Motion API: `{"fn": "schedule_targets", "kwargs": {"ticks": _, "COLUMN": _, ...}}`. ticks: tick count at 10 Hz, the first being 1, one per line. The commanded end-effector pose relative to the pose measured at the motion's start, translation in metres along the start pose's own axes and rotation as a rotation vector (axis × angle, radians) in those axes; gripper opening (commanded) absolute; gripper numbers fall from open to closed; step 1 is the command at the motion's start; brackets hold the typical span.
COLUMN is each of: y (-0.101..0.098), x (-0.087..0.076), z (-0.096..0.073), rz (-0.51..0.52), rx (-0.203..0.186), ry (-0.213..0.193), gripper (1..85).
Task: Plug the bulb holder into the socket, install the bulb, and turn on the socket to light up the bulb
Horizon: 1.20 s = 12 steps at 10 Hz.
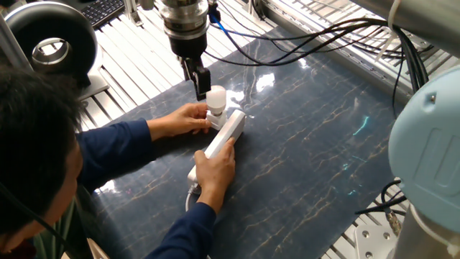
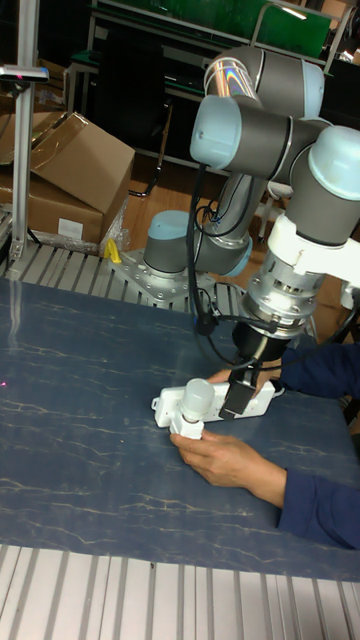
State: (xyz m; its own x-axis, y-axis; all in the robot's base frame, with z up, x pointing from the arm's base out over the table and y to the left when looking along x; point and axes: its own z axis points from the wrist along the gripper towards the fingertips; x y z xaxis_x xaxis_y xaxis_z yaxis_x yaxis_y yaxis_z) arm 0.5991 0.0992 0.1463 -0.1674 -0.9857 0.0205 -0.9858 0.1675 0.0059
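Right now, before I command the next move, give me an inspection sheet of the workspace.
Surface: dark marbled mat over a slatted metal table.
Job's things: socket lies on the mat, held by one of a person's hands; bulb stands upright at its far end; bulb holder under it, mostly hidden.
Clutter: nothing seen on the mat.
Claw: claw hangs beside the bulb; open or shut unclear.
Cables: black cables hang from the robot arm, above the mat.
Surroundings: black ring fixture, cardboard boxes.
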Motion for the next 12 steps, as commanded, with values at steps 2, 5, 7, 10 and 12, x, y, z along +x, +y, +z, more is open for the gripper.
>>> {"fn": "schedule_targets", "kwargs": {"ticks": 2, "y": -0.026, "x": -0.001, "z": -0.001, "rz": -0.229, "rx": 0.049, "ry": -0.049, "gripper": 62.7}}
{"fn": "schedule_targets", "kwargs": {"ticks": 5, "y": -0.014, "x": 0.001, "z": -0.001, "rz": -0.263, "rx": 0.011, "ry": -0.048, "gripper": 65.7}}
{"fn": "schedule_targets", "kwargs": {"ticks": 7, "y": -0.009, "x": 0.007, "z": -0.003, "rz": -0.258, "rx": -0.005, "ry": -0.033, "gripper": 64.0}}
{"fn": "schedule_targets", "kwargs": {"ticks": 10, "y": -0.003, "x": 0.036, "z": -0.007, "rz": -0.241, "rx": -0.025, "ry": 0.014, "gripper": 46.0}}
{"fn": "schedule_targets", "kwargs": {"ticks": 12, "y": 0.007, "x": 0.044, "z": -0.014, "rz": -0.261, "rx": -0.062, "ry": 0.006, "gripper": 57.7}}
